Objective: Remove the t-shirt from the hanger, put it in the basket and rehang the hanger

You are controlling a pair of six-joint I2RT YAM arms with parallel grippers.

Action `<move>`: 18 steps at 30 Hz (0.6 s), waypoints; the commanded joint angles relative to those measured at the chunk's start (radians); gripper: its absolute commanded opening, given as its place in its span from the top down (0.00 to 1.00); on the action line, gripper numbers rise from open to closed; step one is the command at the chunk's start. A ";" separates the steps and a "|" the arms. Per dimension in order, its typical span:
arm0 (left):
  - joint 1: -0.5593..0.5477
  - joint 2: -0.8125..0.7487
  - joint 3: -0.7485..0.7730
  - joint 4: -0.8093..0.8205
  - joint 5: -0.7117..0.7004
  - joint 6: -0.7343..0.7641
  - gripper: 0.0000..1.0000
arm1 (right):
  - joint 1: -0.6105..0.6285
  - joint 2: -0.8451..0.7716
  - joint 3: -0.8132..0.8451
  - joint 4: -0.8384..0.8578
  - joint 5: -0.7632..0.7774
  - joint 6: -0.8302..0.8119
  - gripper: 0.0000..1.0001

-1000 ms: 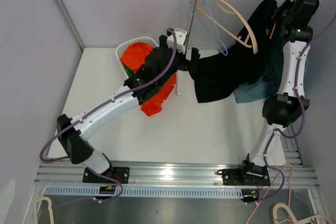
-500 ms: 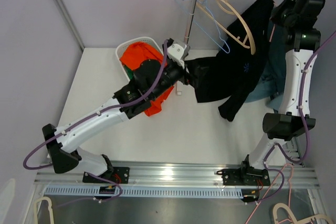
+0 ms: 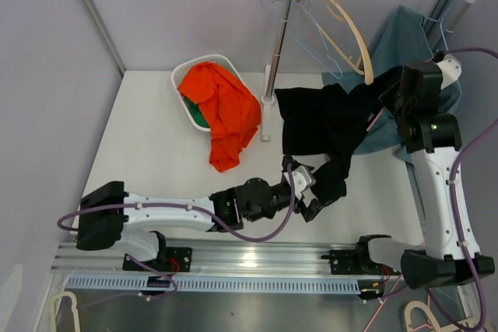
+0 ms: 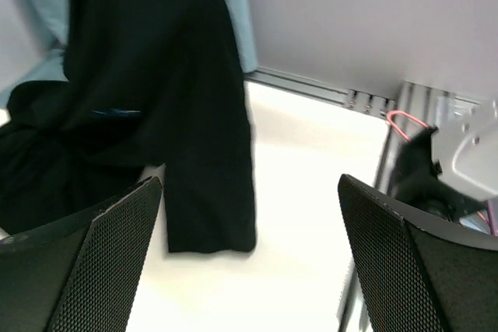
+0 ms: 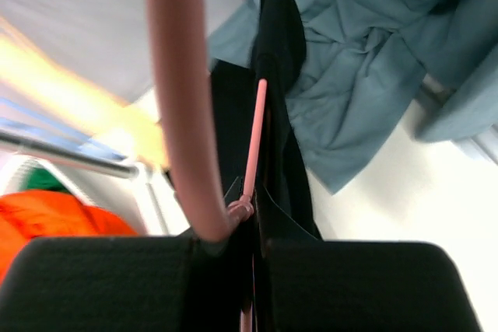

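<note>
Though t-shirt [image 3: 319,118] folds hide much, right tool [image 5: 254,227] seemingly clamps the hanger, left tool [image 4: 249,184] released.

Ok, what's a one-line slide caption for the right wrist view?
Right pincer shut on a pink hanger, the black t-shirt hanging along it, a teal garment behind.

Top of the black t-shirt [image 4: 156,75] past the left wrist view's edge — hanger [image 5: 179,75] blurred at the right wrist.
</note>
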 commanded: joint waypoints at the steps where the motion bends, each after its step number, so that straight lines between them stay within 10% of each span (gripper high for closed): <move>1: -0.042 0.036 -0.093 0.358 -0.022 -0.006 0.00 | 0.072 -0.072 -0.021 -0.012 0.154 0.159 1.00; 12: -0.082 0.249 -0.058 0.596 -0.195 0.066 0.00 | 0.166 -0.212 -0.119 -0.019 0.100 0.208 1.00; 13: -0.082 0.257 -0.029 0.540 -0.206 0.077 0.21 | 0.166 -0.220 -0.117 -0.028 0.094 0.208 1.00; 15: -0.084 0.255 0.003 0.472 -0.200 0.082 0.96 | 0.169 -0.223 -0.107 -0.032 0.094 0.193 1.00; 18: -0.126 0.193 -0.155 0.603 -0.203 0.121 0.99 | 0.166 -0.168 -0.039 -0.087 0.129 0.139 1.00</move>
